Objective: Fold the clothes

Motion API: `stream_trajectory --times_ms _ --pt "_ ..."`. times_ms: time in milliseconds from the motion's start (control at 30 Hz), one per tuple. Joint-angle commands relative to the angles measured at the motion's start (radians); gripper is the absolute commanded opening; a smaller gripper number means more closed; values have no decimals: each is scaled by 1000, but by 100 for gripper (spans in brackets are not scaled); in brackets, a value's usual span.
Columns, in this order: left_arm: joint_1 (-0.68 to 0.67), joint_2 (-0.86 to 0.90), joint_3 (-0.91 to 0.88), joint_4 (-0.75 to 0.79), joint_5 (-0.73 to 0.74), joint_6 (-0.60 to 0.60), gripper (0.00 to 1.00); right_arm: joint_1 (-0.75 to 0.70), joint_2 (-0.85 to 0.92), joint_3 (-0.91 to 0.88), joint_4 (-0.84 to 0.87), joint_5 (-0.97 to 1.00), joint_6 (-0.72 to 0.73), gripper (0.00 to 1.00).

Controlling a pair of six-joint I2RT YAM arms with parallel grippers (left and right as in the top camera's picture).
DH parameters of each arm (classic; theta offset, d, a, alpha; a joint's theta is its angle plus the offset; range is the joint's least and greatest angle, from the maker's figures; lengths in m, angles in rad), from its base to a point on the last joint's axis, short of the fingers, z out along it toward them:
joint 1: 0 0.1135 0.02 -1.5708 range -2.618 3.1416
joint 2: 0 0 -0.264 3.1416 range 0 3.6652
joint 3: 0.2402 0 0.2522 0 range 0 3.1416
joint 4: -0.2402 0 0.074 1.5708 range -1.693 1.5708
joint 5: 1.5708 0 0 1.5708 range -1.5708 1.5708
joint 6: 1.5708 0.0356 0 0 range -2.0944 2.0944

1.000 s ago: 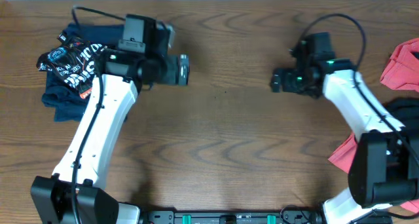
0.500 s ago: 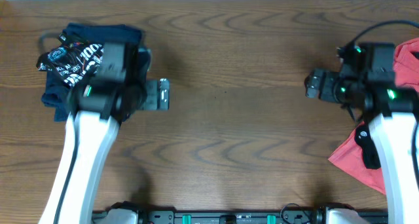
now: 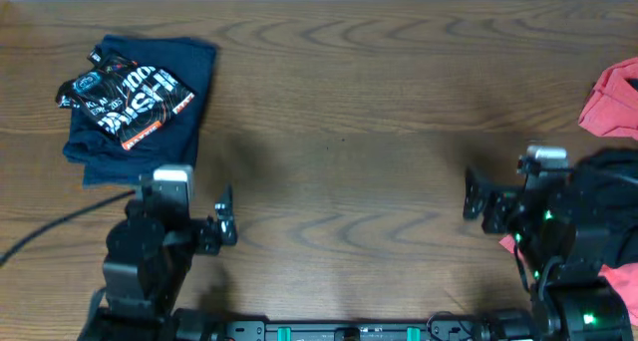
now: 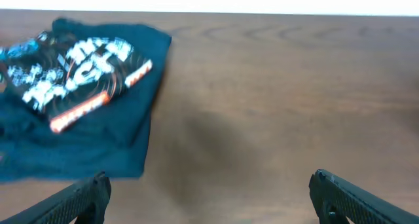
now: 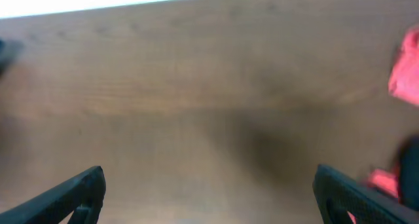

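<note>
The black jersey (image 3: 125, 97) with white and orange lettering lies folded on a folded navy garment (image 3: 159, 132) at the table's far left. In the left wrist view the jersey (image 4: 72, 70) and the navy garment (image 4: 98, 142) sit ahead and to the left. My left gripper (image 3: 227, 219) is open and empty near the front edge, well short of that stack; its fingers (image 4: 91, 192) stand wide apart. My right gripper (image 3: 473, 194) is open and empty at the front right, fingers (image 5: 91, 185) spread over bare wood. A coral-red garment (image 3: 610, 102) lies at the far right edge.
More coral-red cloth (image 3: 620, 281) shows beside the right arm's base, and a strip of it (image 5: 383, 179) is near the right finger in the right wrist view. A dark cable (image 3: 60, 226) trails left of the left arm. The wooden table (image 3: 339, 132) spans the view.
Both arms have pulled back from the middle of the table toward the front edge. The left arm no longer covers the folded stack. Both grippers stay open.
</note>
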Motion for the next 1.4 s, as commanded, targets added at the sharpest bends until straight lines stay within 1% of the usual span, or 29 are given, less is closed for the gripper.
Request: stream_trajectory --times_ms 0,233,333,467,933,1033,1133,1267,1367 --pt "2 -42 -4 -45 -15 17 98 14 -22 -13 -82 21 -15 99" --pt "2 -43 -4 -166 -15 17 98 14 -18 -13 -296 21 -15 99" --pt "2 -43 -4 -201 -15 17 98 14 -18 -13 -351 21 -16 99" --pt "2 -43 -4 -212 -15 17 98 14 -18 -13 -388 21 -16 99" --pt "2 -43 -4 -212 -15 17 98 10 -44 -16 -402 20 -15 99" --pt "2 -43 -4 -212 -15 17 98 -6 -106 -19 -400 21 -22 99" --pt "2 -43 -4 -212 -15 17 98 -21 -203 -35 -369 21 -74 99" --pt "2 -43 -4 -212 -15 17 98 -42 -341 -104 -265 20 -146 99" --pt "2 -43 -4 -212 -15 17 98 -51 -434 -174 -169 20 -163 99"
